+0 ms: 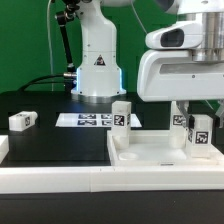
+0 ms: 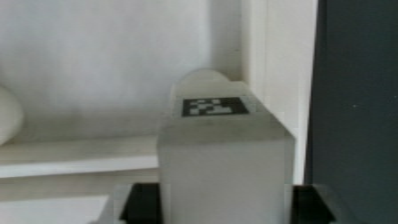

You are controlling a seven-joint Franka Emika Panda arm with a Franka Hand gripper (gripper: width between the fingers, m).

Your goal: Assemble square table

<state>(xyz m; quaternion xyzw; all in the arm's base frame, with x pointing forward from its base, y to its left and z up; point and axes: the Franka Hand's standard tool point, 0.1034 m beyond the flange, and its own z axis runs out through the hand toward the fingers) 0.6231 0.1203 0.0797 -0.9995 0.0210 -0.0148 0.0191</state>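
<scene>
The white square tabletop [image 1: 150,152] lies at the front of the exterior view, right of centre. One white tagged leg [image 1: 121,114] stands upright near its left back corner. My gripper [image 1: 196,112] is above the tabletop's right side, shut on another tagged leg [image 1: 201,134] that is upright and reaches down to the top. In the wrist view this leg [image 2: 221,150] fills the gap between the black finger pads [image 2: 143,205]. Another upright tagged leg [image 1: 180,122] shows just beside the held leg. A fourth leg [image 1: 22,120] lies loose at the left.
The robot base [image 1: 97,60] stands at the back centre with cables running to the left. The marker board [image 1: 85,120] lies flat in front of it. White rails [image 1: 50,180] edge the black surface along the front and the left.
</scene>
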